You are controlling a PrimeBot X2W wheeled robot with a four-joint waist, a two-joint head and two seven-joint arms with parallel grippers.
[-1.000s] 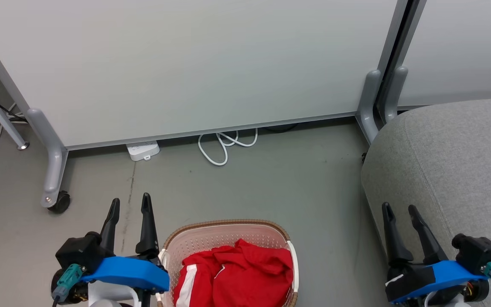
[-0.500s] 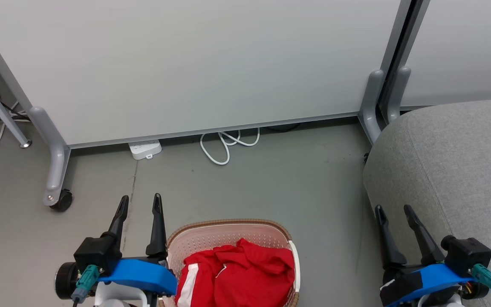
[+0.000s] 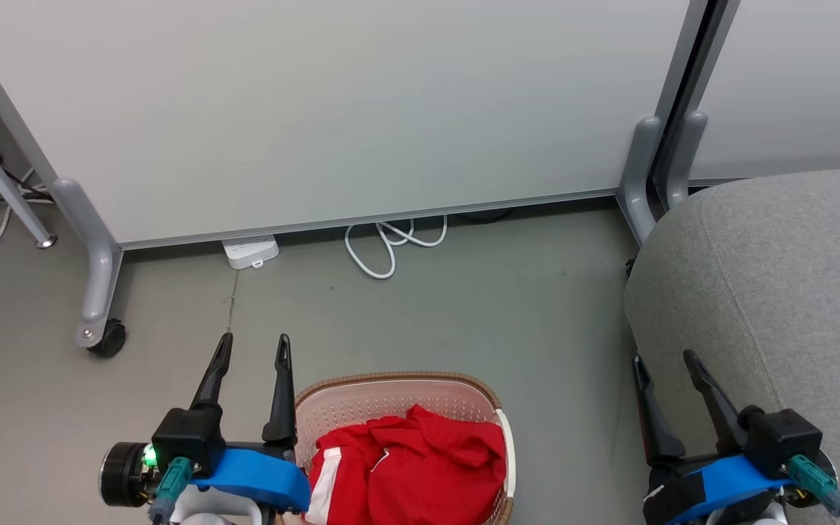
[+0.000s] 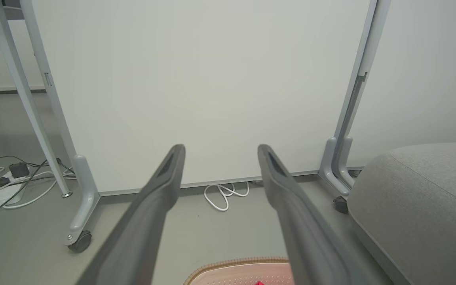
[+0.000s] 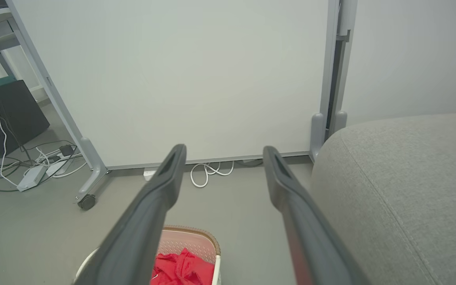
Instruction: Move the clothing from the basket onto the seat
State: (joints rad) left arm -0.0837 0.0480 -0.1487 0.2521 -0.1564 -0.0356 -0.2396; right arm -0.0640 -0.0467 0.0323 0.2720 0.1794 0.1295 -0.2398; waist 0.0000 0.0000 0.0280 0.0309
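- Since the earlier frames, both end effectors have drawn inward in the head view: the left end effector [image 3: 254, 339] has shifted towards the basket and the right end effector [image 3: 664, 357] towards the seat's left edge. The camera has also drifted slightly.
- Clothing [image 3: 413, 467]: bright red fabric, crumpled in a heap inside the basket, with a white stripe showing at its left side.
- Basket [image 3: 391, 379]: cream perforated wall with a brown woven-look rim, standing on the floor [image 3: 464, 313] at the bottom centre of the head view, well apart from the seat.
- Seat [image 3: 777, 277]: large grey upholstered cushion at the right, bare of clothing.
- Left end effector: fingers spread, gripping nothing, with its inner finger just beside the basket's left rim.
- Right end effector: fingers spread, gripping nothing, in front of the seat's left edge.
- Background: a pale partition panel [image 3: 354, 109] on a caster [image 3: 108, 339], with a white cable [image 3: 383, 248] and a power strip [image 3: 250, 251] at its foot.
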